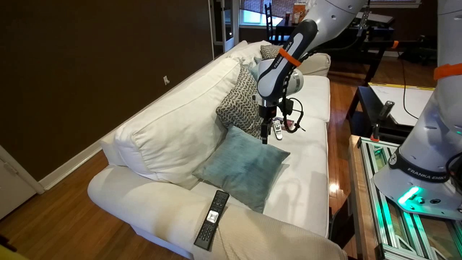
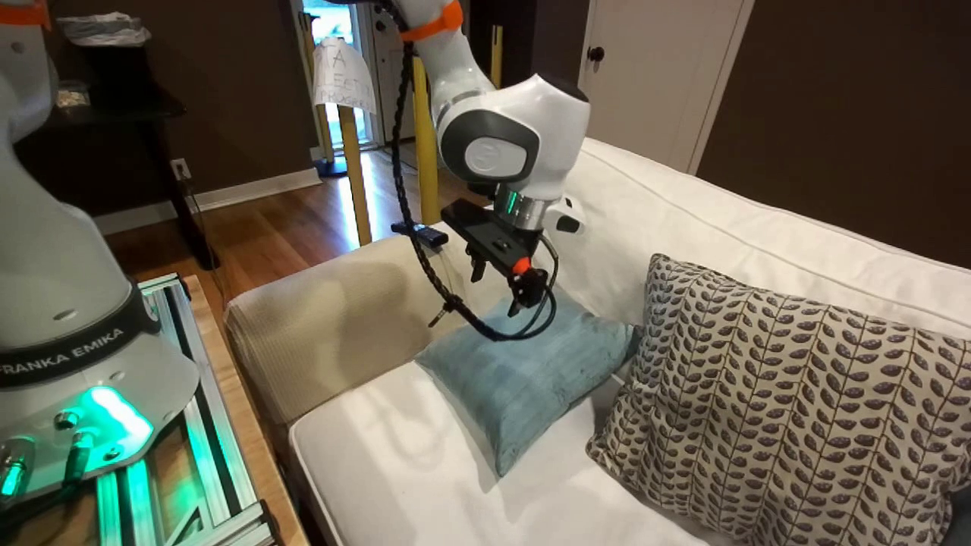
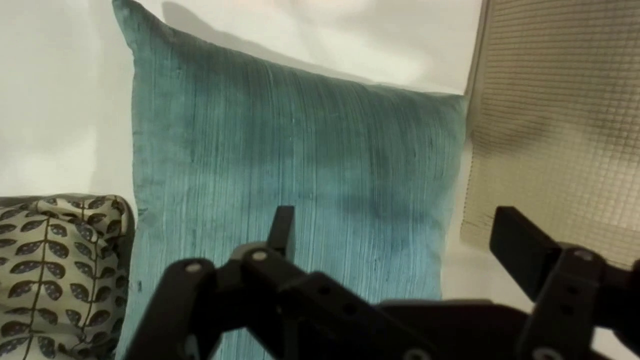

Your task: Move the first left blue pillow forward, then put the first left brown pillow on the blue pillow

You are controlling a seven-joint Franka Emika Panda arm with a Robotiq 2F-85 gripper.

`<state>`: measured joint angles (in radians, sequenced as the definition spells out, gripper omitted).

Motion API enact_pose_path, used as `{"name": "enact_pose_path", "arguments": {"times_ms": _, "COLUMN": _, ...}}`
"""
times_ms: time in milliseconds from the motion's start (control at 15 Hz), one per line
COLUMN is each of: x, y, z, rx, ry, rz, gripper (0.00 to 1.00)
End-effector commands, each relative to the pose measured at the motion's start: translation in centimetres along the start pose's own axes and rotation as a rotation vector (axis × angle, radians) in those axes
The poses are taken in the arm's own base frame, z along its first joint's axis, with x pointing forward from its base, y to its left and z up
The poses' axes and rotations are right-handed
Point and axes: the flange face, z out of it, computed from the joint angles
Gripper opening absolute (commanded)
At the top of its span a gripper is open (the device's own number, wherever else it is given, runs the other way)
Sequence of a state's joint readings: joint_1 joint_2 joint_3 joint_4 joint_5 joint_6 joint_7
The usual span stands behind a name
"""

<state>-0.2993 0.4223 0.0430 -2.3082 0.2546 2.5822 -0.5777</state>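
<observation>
the gripper is spread wide, nothing grasped, above the blue pillow, laid on the seat. its forward shift looks done; the brown pillow is next.

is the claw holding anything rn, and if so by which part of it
Nothing is held. The claw is open over the blue pillow, its jaws wide apart with no fabric pinched between them.
</observation>
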Motion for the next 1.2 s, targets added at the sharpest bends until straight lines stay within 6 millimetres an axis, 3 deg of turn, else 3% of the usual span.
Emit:
{"name": "enact_pose_path", "arguments": {"times_ms": 0, "x": -3.4, "y": 3.4, "z": 1.1, "rx": 0.096, "ry": 0.046, "rz": -0.004, "gripper": 1.00}}
{"name": "enact_pose_path", "arguments": {"times_ms": 333, "x": -8.7, "y": 8.7, "z": 3.4, "rx": 0.170, "ry": 0.059, "rz": 0.154, "gripper": 1.00}}
{"name": "enact_pose_path", "arguments": {"times_ms": 533, "x": -10.7, "y": 11.0, "z": 4.9, "rx": 0.212, "ry": 0.085, "rz": 0.294, "gripper": 1.00}}
{"name": "enact_pose_path", "arguments": {"times_ms": 800, "x": -12.7, "y": 13.4, "z": 6.9, "rx": 0.288, "ry": 0.131, "rz": 0.531, "gripper": 1.00}}
{"name": "enact_pose_path", "arguments": {"times_ms": 1000, "x": -12.8, "y": 14.7, "z": 8.3, "rx": 0.321, "ry": 0.176, "rz": 0.659, "gripper": 1.00}}
{"name": "enact_pose_path", "arguments": {"times_ms": 1067, "x": -13.2, "y": 13.9, "z": 6.9, "rx": 0.312, "ry": 0.151, "rz": 0.596, "gripper": 1.00}}
{"name": "enact_pose_path", "arguments": {"times_ms": 1133, "x": -13.2, "y": 14.2, "z": 7.2, "rx": 0.313, "ry": 0.152, "rz": 0.604, "gripper": 1.00}}
